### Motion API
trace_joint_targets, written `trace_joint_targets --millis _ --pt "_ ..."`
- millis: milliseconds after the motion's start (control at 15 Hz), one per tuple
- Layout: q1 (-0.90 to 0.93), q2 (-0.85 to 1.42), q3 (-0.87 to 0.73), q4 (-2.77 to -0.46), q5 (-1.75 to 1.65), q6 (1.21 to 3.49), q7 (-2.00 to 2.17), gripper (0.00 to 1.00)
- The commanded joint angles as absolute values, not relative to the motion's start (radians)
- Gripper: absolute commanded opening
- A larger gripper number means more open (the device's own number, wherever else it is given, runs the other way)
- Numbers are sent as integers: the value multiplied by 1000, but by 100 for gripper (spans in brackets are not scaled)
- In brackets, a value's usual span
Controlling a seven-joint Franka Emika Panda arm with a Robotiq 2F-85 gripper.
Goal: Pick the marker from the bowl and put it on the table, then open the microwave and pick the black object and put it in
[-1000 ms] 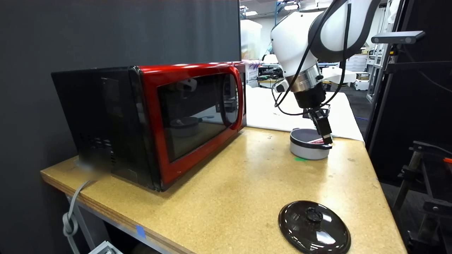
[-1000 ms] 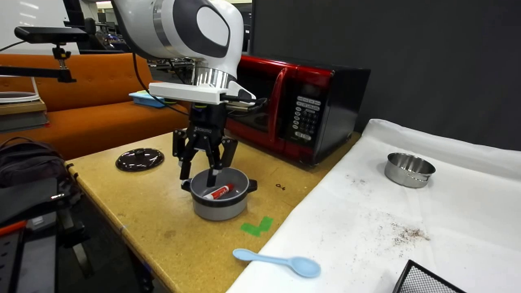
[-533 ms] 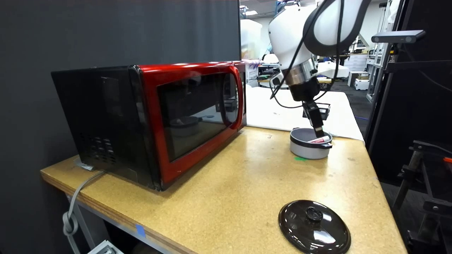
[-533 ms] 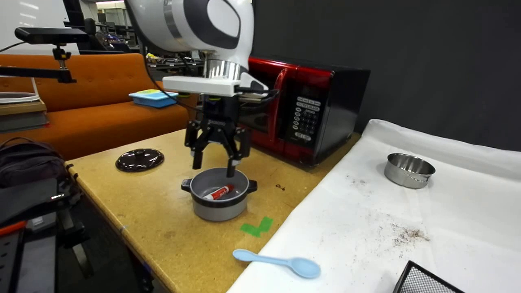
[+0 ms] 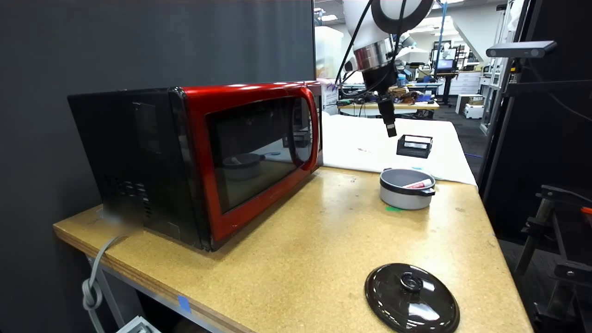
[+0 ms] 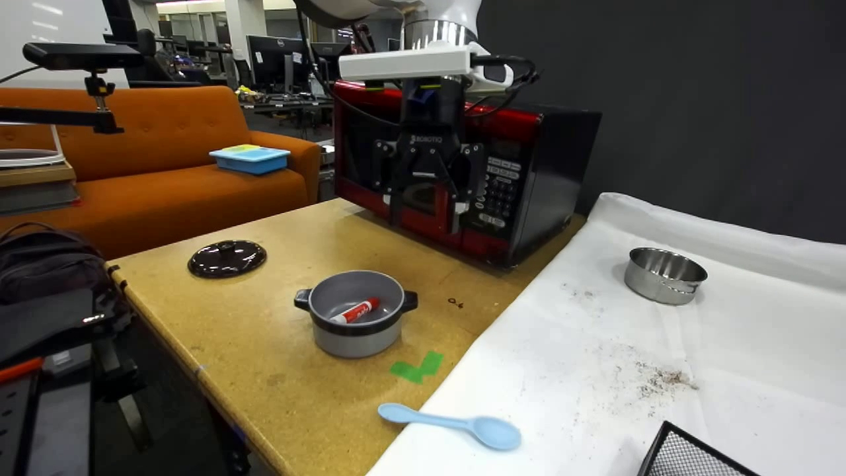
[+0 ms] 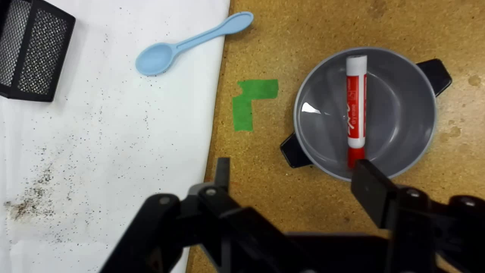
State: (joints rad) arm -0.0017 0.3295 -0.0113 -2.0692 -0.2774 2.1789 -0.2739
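Note:
The red and white marker (image 7: 356,110) lies inside the grey bowl (image 6: 357,340), which has a dark rim band and black handles. In both exterior views the bowl stands on the tan table (image 5: 314,249). My gripper (image 6: 426,215) hangs in the air, above and beyond the bowl in that view, in front of the microwave (image 5: 259,148). Its fingers (image 7: 373,191) are spread with only table and bowl edge showing between them. The microwave's red door is closed. A black mesh box, seemingly the black object (image 5: 415,146), sits on the white cloth.
A dark round lid (image 5: 411,296) lies near the table's end. The light blue spoon (image 6: 486,430) spans the edge of the white cloth (image 6: 595,390). A steel cup (image 6: 664,277) stands on that cloth. Green tape (image 7: 250,102) marks the table beside the bowl.
My gripper has risen from the bowl and swung toward the microwave side, its fingers somewhat wider apart than a second ago. The marker has stayed in the bowl.

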Motion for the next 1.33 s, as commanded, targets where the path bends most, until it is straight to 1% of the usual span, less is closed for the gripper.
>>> trace_joint_targets --millis 0,67,200,467,600,667,733,800,1267 --pt "1 308 5 -2093 -267 2156 -269 86" --pt "3 305 8 -2109 -268 2162 -262 91" --pt "4 322 9 -2122 -267 2166 -251 94" --pt "2 361 0 -2138 -278 2165 -232 91" --pt "5 383 -1 -2139 -283 2171 -227 87" --pt "7 392 -1 -2139 -285 2173 -226 89" --pt "9 400 1 -2141 -286 2172 -226 87" --pt "13 406 3 -2145 -289 2174 -224 88" --pt "46 450 10 -2165 -305 2173 -197 87"
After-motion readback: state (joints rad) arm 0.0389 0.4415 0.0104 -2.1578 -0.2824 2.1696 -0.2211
